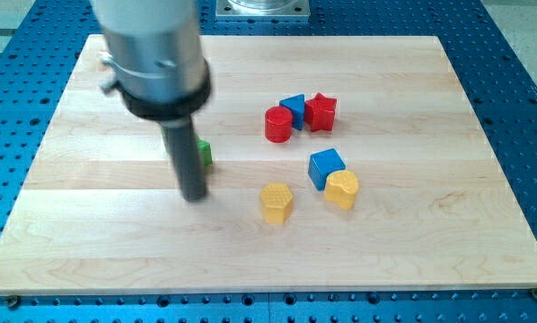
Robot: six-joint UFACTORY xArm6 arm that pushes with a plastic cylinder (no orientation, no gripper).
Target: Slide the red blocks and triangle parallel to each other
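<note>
A red cylinder and a red star-shaped block sit right of the board's middle, with a blue triangle between them, touching both. My tip rests on the board to the left of them, well apart. A green block is mostly hidden behind the rod, just above and to the right of the tip.
A blue cube touches a yellow heart-shaped block below the red group. A yellow hexagonal block lies right of my tip. The wooden board sits on a blue perforated table.
</note>
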